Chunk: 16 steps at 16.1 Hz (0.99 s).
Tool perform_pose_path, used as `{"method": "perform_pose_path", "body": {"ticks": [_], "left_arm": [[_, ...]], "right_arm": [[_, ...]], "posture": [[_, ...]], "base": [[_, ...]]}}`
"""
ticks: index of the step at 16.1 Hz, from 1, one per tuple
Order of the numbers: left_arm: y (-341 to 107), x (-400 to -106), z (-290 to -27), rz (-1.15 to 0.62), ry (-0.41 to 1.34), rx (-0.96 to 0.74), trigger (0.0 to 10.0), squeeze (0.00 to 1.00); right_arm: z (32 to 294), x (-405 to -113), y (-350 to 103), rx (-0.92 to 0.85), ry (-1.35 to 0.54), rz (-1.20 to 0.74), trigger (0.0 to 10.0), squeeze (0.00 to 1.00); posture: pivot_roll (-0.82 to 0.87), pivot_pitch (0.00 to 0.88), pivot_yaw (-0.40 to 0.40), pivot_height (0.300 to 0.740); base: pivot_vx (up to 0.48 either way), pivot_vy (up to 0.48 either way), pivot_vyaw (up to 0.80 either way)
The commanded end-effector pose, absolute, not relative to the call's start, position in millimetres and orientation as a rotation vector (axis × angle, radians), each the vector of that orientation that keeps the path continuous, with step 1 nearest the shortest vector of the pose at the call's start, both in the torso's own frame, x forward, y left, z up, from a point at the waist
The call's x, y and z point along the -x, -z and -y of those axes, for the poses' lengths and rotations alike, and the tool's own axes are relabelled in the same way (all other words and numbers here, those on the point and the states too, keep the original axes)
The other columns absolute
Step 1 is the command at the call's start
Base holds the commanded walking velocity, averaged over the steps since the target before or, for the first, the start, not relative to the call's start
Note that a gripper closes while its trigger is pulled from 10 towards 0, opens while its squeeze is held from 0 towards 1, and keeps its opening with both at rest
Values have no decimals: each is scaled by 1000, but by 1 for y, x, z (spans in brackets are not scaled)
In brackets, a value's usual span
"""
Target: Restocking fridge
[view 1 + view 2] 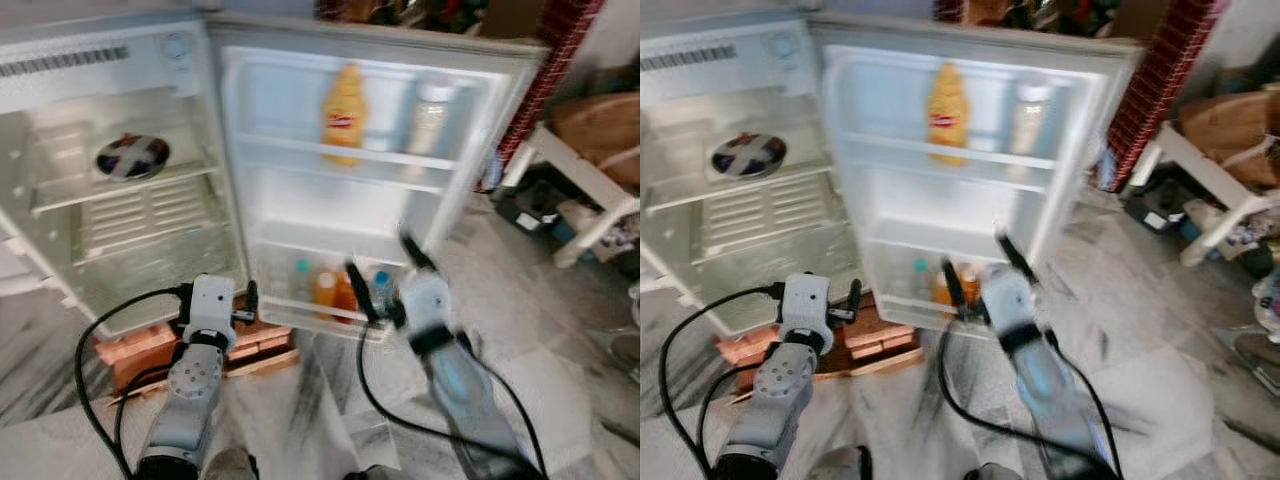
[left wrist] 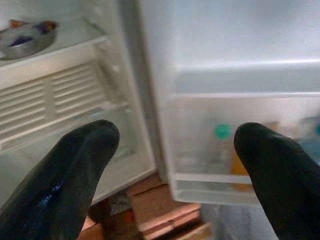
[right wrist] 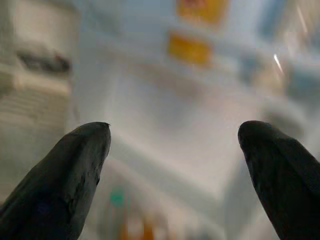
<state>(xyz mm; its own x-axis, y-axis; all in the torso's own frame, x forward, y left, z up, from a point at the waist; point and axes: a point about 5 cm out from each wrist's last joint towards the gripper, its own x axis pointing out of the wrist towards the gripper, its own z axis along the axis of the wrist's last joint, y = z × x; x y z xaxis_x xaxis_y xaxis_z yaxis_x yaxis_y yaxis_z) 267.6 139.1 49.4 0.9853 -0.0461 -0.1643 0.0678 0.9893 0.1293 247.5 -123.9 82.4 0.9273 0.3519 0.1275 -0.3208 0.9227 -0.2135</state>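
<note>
Right gripper (image 1: 385, 275): two long black fingers spread wide, holding nothing, hovering just before the lower door bin, arm blurring with motion. Left gripper (image 2: 175, 150): fingers likewise parted and empty, pointing at the hinge edge between cabinet and door, low beside the stacked reddish bricks (image 1: 150, 345) under the fridge.

White compact fridge (image 1: 60, 60): standing with its door swung fully open.

Lower door bin (image 1: 320, 310): carrying a clear bottle with a green cap (image 1: 302, 270), two orange bottles (image 1: 335, 290) and a clear bottle with a blue cap (image 1: 381, 285), all upright, side by side.

Upper door shelf (image 1: 340, 152): carrying a yellow squeeze bottle with a red label (image 1: 344, 112) and a pale white-capped bottle (image 1: 430, 115).

Cabinet shelf: carrying one round dark patterned dish (image 1: 132, 156) near its middle; the slatted shelf below is lying bare.

Progress, by judgement: door partly stocked, cabinet largely waiting; neither gripper is carrying stock.

Left wrist view is showing the green cap and the dish clearly; right wrist view is rendering the door too blurred to read.
</note>
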Motion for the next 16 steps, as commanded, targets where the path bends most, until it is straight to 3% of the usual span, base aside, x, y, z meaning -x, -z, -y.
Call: {"method": "perform_pose_path", "body": {"ticks": [1, 11, 16], "left_arm": [[-47, -266, -141, -168, 58, -144, 10000, 0], [-43, -268, -138, -182, 55, -150, 10000, 0], [-43, -269, -134, -183, 57, -154, 10000, 0]], "right_arm": [[129, -249, -81, 161, -325, 128, 10000, 0], [137, -257, -73, 125, -388, 23, 10000, 0], [134, -263, -79, 112, -397, 45, 10000, 0]], "posture": [[143, 41, -24, 740], [128, 46, -24, 740], [125, 48, -22, 740]], "base": [[0, -390, 0], [0, -312, 0], [0, -269, 763]]}}
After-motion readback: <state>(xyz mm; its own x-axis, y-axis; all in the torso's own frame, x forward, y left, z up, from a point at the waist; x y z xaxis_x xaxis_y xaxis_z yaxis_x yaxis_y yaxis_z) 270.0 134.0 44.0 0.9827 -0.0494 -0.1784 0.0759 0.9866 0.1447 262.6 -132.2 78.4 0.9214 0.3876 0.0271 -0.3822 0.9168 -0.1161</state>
